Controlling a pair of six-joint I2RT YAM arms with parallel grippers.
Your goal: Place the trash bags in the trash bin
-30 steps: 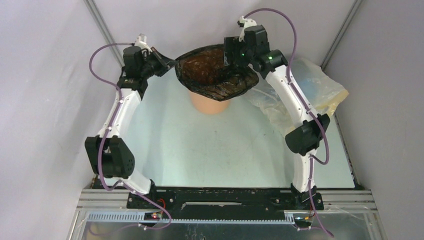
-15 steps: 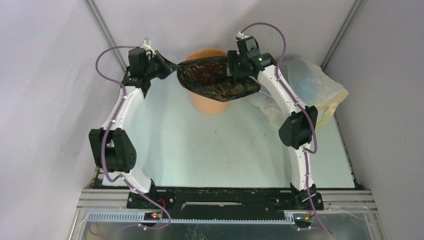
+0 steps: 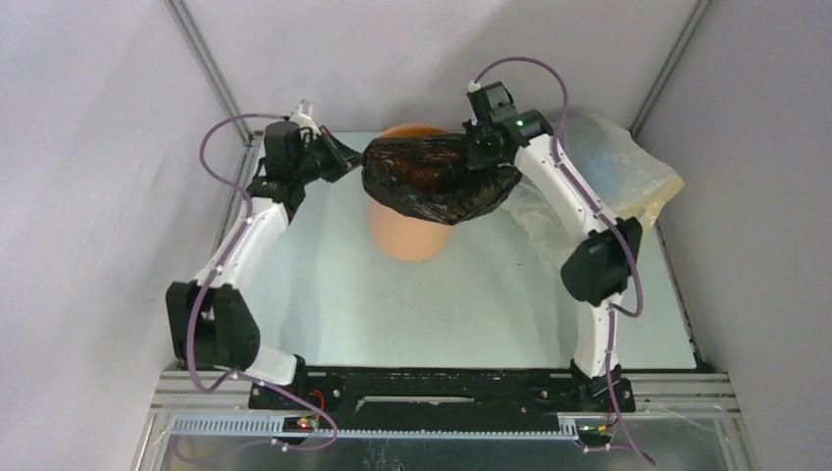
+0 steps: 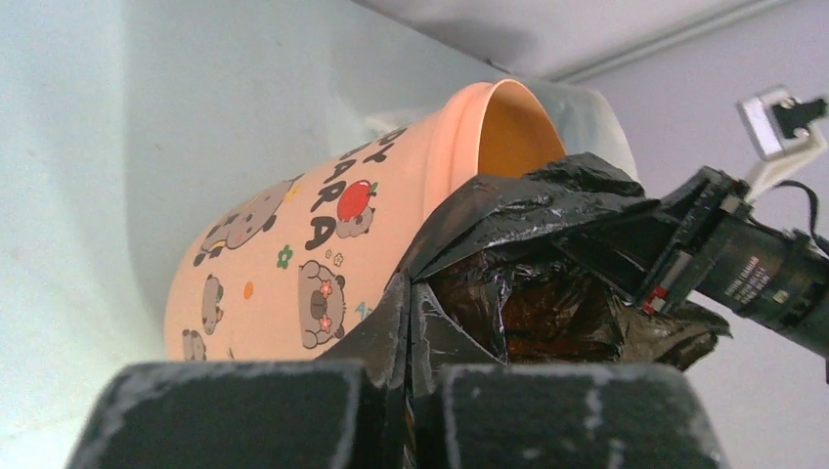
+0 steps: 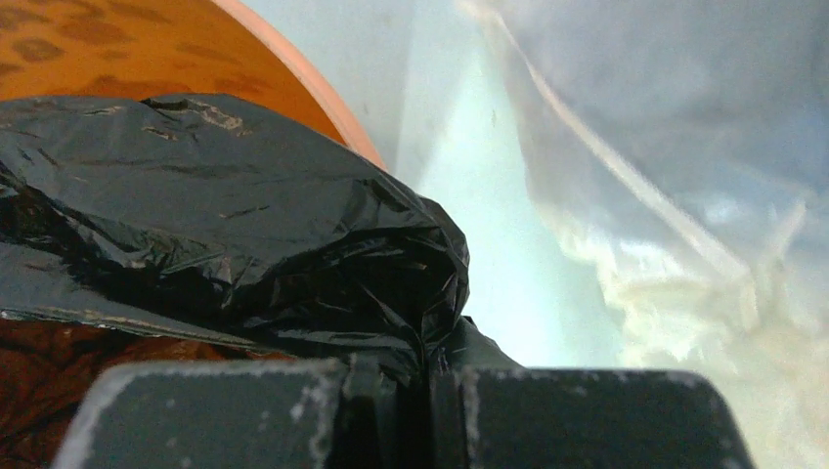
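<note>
The left tool (image 3: 342, 157) was clamped on the left edge of the black bag (image 3: 432, 182). The bag hung stretched between both tools across the mouth of the bin (image 3: 407, 231), hiding all but the far rim from above. The bin stood upright at the far middle of the worktop (image 3: 442, 294). The right tool (image 3: 481, 147) was pinched shut on the bag's right edge. A yellowish bag (image 3: 613, 162) lay far right, partly under the right arm. Only the left wrist view showed cartoon bears and lettering on the bin's wall; both wrist views showed black film lapping over the rim.
</note>
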